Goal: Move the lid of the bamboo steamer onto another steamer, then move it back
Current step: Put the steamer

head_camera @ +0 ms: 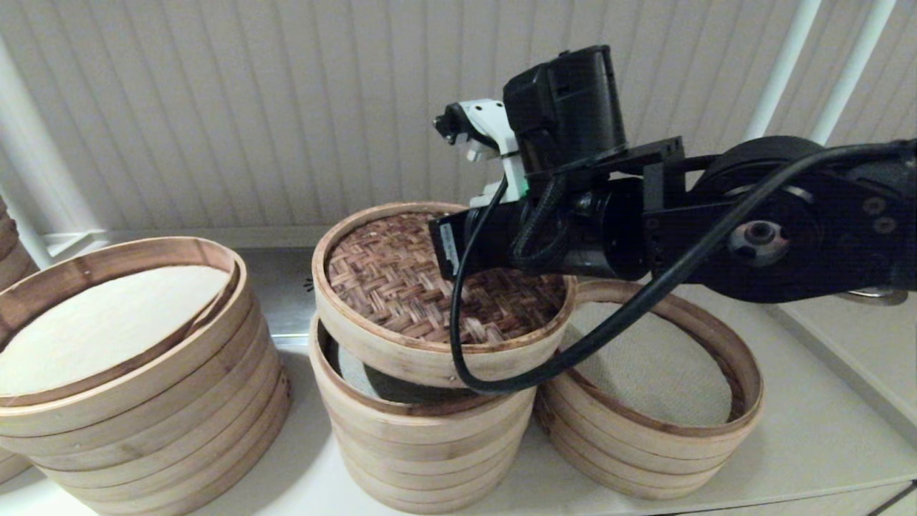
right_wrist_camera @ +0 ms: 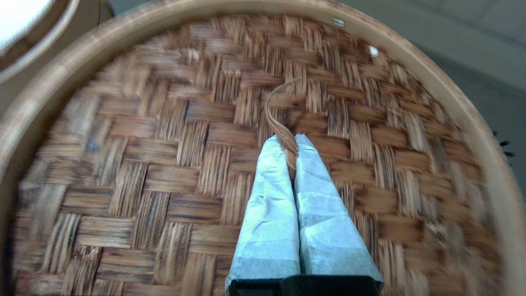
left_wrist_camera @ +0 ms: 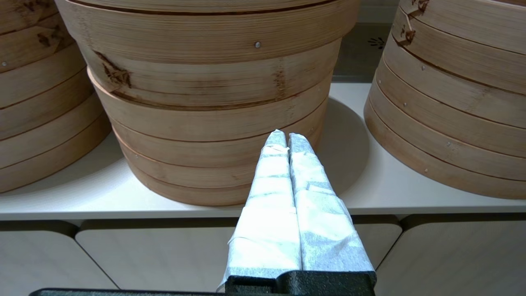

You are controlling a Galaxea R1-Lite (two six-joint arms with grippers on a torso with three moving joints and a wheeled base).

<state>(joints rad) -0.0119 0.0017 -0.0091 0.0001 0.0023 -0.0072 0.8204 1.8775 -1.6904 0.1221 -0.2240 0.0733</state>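
right gripper (right_wrist_camera: 291,144) fingers pinching thin loop handle at centre of bamboo steamer lid (head_camera: 401,287) | lid tilted over middle stack, mid-worktop, beside another steamer (head_camera: 648,416) | light, stiff, loop fragile: hold there | left gripper (left_wrist_camera: 286,139) fingers pressed together, parked at front edge
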